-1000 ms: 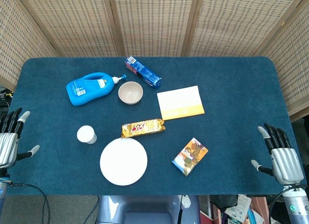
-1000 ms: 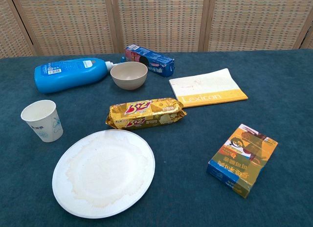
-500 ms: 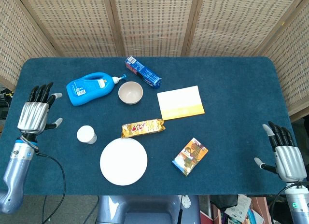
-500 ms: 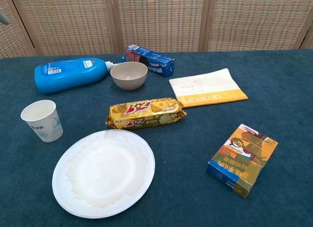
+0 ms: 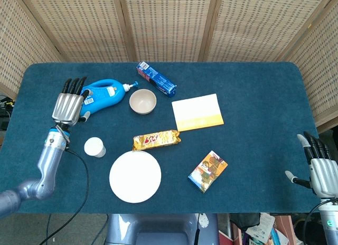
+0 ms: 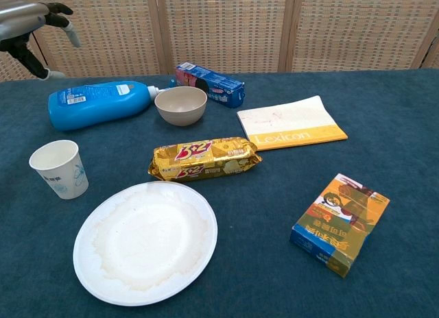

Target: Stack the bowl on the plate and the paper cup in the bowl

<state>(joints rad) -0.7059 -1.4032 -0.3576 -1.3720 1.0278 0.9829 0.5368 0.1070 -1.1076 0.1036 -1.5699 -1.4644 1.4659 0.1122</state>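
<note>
A beige bowl (image 5: 142, 101) (image 6: 180, 105) stands upright toward the table's back, beside the nozzle of a blue bottle. A white paper plate (image 5: 135, 176) (image 6: 145, 240) lies flat near the front edge. A paper cup (image 5: 94, 147) (image 6: 60, 168) stands upright to the left of the plate. My left hand (image 5: 68, 104) (image 6: 33, 19) hovers open, fingers spread, above the blue bottle's left end, left of the bowl. My right hand (image 5: 320, 168) is open at the table's front right corner, far from everything.
A blue detergent bottle (image 5: 103, 94) (image 6: 96, 103) lies on its side left of the bowl. A toothpaste box (image 5: 156, 78) lies behind the bowl, a gold biscuit pack (image 5: 156, 140) between bowl and plate. A yellow-and-white booklet (image 5: 197, 112) and a snack box (image 5: 207, 171) lie to the right.
My left hand has swung from the table's front left edge up and inward to hover over the blue bottle. My right hand has drifted slightly right. The objects have not moved.
</note>
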